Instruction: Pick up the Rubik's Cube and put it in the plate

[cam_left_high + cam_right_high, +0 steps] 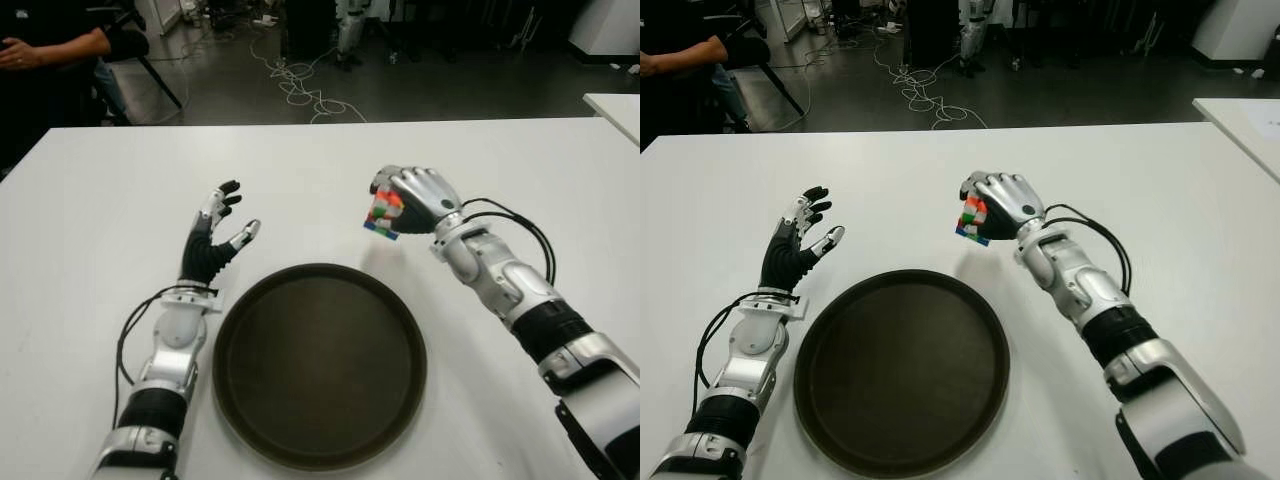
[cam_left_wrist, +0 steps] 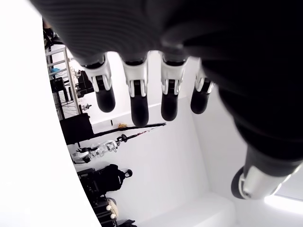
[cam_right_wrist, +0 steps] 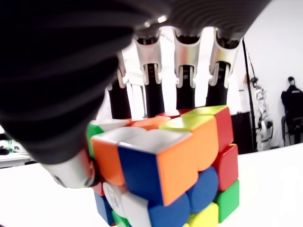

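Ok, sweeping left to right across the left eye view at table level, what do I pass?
left hand, open and empty → plate → Rubik's Cube → right hand gripping it, held beyond the plate's far right rim, not yet over it.

Table [image 1: 320, 170]: plain white, no pattern. Plate [image 1: 320, 365]: uniform dark brown, slightly lighter sheen along the rim.

Cube [image 3: 165, 170]: patchwork of small squares in orange, blue, red, yellow, green and white; the squares were mixed, no face of one colour.

Right hand [image 1: 415, 200]: black palm and fingertips, silver-grey back and knuckle segments. Left hand [image 1: 213, 238]: black palm, silver finger links, black tips [image 2: 137, 111]. Forearms showed silver shells with black bands and black cables.

Floor [image 1: 400, 80] beyond the table: dark grey, with white cables [image 1: 300, 85] lying on it.
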